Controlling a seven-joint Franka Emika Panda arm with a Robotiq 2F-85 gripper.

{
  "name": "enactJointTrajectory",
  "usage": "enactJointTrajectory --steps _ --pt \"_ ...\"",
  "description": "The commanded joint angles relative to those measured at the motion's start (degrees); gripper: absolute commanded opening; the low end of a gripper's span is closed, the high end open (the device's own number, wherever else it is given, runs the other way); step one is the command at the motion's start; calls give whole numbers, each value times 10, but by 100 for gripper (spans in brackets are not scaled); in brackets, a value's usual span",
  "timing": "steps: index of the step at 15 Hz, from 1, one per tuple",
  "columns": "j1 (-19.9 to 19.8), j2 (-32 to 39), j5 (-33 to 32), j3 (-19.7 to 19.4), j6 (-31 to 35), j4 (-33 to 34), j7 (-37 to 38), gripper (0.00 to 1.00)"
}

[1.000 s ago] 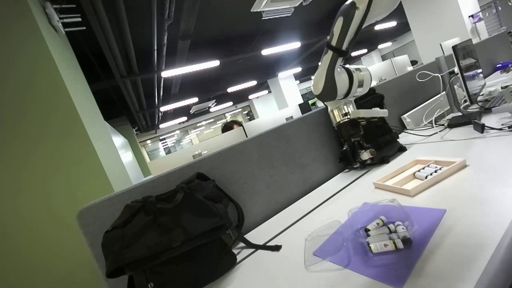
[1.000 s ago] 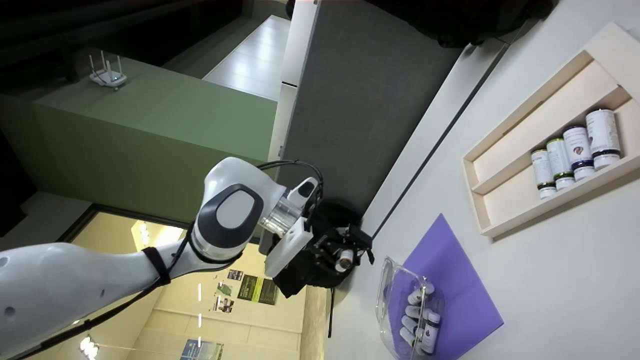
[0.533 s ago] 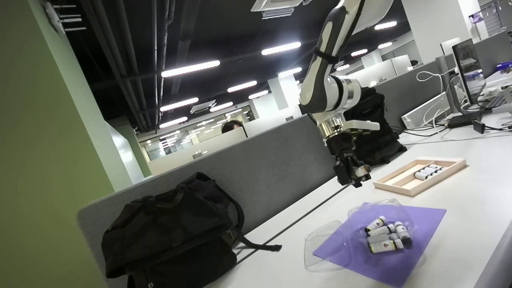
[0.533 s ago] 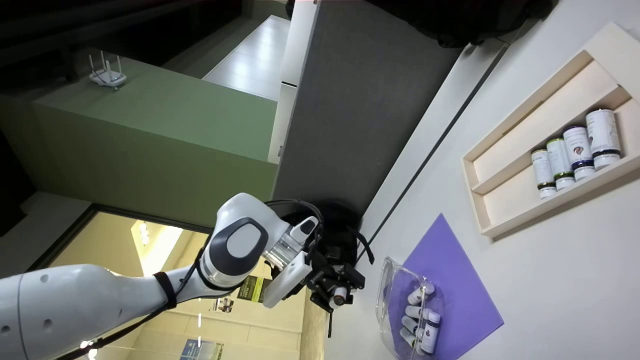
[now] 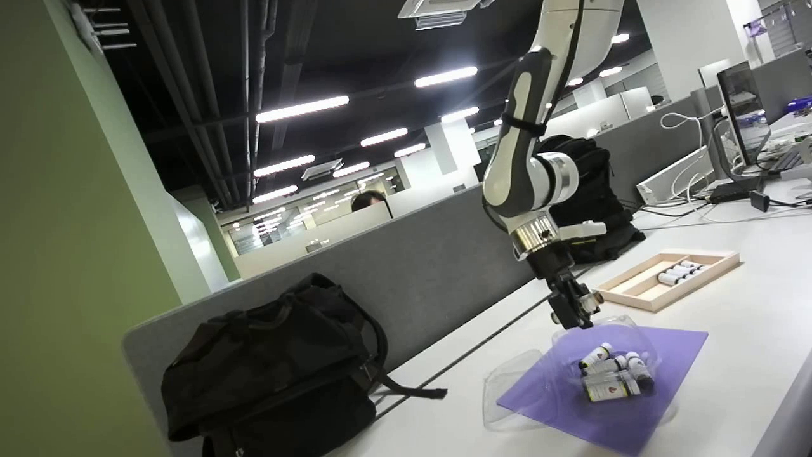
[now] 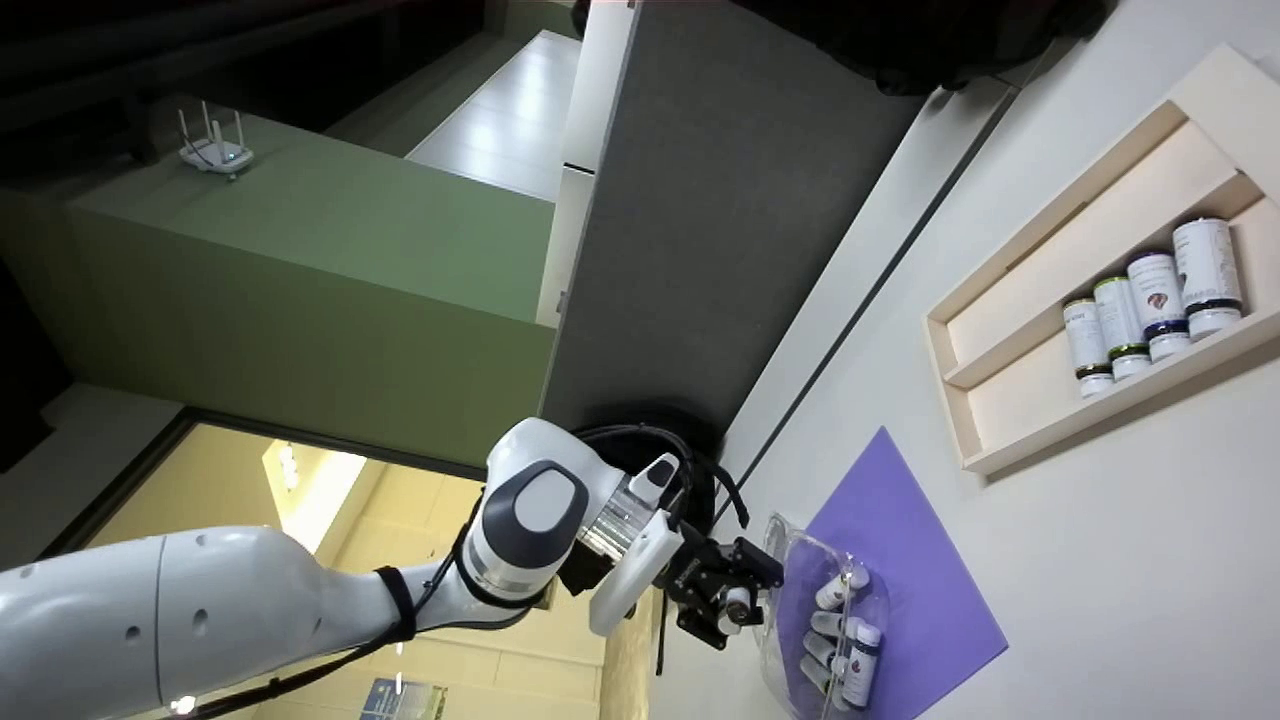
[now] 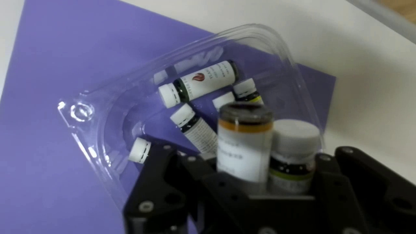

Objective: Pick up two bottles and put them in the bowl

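Hand (image 7: 265, 169): closed on a pair, the orange-banded bottle (image 7: 244, 146), base up, and the green-banded bottle (image 7: 292, 156), cap up, side by side in a single pinch. Both exterior views place the pair clear of the worktop (image 6: 1100, 560) and near the rim of the clear plastic container (image 7: 82, 112), taken to be the bowl. Whether both bottles are inside the rim line cannot be determined. The container sits largely on a purple sheet (image 7: 48, 97) and holds several loose bottles (image 7: 208, 81) lying at mixed angles.

Assessment: pick-up appears achieved; placing is outstanding.

Hazards noted:
1. Uneven hold. Each bottle seems to bear on its neighbour and on one side of the grip only; a twist or slight loosening could let one drop alone.
2. Short placement. Opening before the hand is well over the container could leave a bottle on the rim or sheet, where round sides invite rolling.
3. Rim strike. Descending too early could catch the thin-looking wall and tip or drag the container.
4. Bounce. A high release onto the loose bottles could send one over the side.
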Motion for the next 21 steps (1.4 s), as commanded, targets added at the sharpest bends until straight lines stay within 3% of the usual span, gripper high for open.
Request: enactJointTrajectory --steps 1,3,4,6,11,17,21 --pt "13 44 -56 -13 26 26 14 0" --pt "16 68 -82 -17 40 34 21 0" --pt "18 77 -90 -18 41 39 29 26" --pt "16 80 -94 -13 33 45 29 32" --pt "0 29 -66 12 -20 71 14 63" --pt "-8 -66 -27 14 -152 120 -7 97" --pt "-9 -94 -10 1 -236 148 -12 100"
